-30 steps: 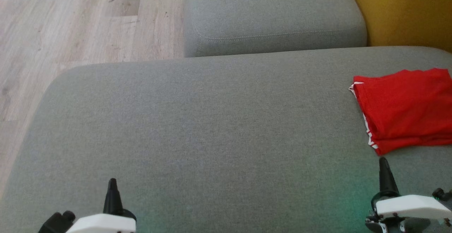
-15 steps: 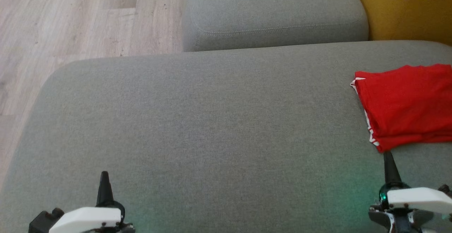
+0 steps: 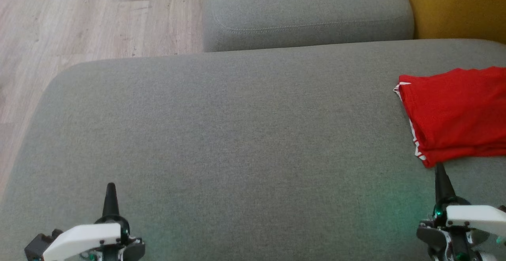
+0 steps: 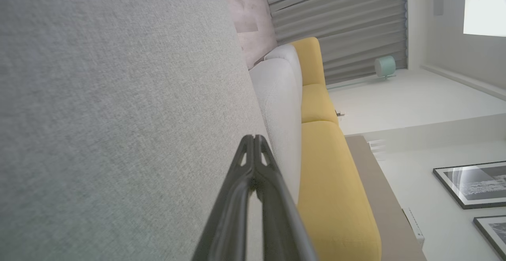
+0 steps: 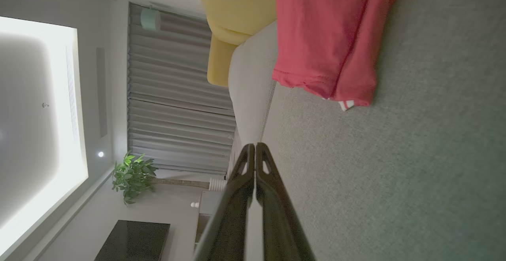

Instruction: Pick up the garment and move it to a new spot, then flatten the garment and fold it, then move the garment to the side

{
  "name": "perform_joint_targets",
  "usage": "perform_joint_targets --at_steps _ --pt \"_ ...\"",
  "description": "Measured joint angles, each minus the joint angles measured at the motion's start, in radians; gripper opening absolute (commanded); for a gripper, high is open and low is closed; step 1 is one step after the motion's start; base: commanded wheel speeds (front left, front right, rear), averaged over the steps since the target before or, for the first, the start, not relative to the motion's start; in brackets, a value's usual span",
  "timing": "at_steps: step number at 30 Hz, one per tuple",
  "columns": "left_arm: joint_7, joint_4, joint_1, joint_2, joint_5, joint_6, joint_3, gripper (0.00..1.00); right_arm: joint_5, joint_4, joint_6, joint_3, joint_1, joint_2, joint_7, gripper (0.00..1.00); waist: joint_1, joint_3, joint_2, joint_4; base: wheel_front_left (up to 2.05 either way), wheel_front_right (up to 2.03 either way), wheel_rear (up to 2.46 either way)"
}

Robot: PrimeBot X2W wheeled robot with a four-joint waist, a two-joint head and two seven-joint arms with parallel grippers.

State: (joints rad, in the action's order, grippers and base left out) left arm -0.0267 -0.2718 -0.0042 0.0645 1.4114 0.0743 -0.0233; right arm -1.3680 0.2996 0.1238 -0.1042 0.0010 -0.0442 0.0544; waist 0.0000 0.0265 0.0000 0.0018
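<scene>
A folded red garment (image 3: 454, 114) with white trim lies at the right side of the grey cushion (image 3: 237, 142), running off the head view's right edge. The right wrist view shows the garment (image 5: 324, 35) ahead of my fingers, flat on the cushion. My right gripper (image 3: 440, 170) is shut and empty, its tip just below the garment's near corner, apart from it; its tip also shows as the right gripper (image 5: 255, 147). My left gripper (image 3: 110, 188) hovers over the cushion's lower left, shut with nothing in it, and appears as the left gripper (image 4: 253, 139) in its wrist view.
A second grey cushion (image 3: 304, 12) sits behind the main one. A yellow sofa part (image 3: 458, 4) stands at the back right. Pale wooden floor (image 3: 79, 19) lies beyond the cushion's left and far edges.
The head camera has shifted, sliding the scene slightly up. Both grippers stay shut; the left one sits a little further left, the right tip a little closer to the garment's corner.
</scene>
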Motion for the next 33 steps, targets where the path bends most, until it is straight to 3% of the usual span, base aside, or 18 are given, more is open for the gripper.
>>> perform_joint_targets --at_steps 20,33 --pt "-0.053 -0.002 -0.049 -0.002 0.215 0.05 0.061 0.0 -0.228 -0.014 0.0 -0.03 -0.055 0.0 0.053 0.0 0.0 -0.03 0.0 -0.002 0.0 0.0 0.0" --pt "-0.06 -0.002 -0.053 -0.004 0.223 0.05 0.067 0.0 -0.234 -0.018 0.0 -0.03 -0.063 0.0 0.053 0.0 0.0 -0.03 0.0 -0.002 0.0 0.0 0.0"
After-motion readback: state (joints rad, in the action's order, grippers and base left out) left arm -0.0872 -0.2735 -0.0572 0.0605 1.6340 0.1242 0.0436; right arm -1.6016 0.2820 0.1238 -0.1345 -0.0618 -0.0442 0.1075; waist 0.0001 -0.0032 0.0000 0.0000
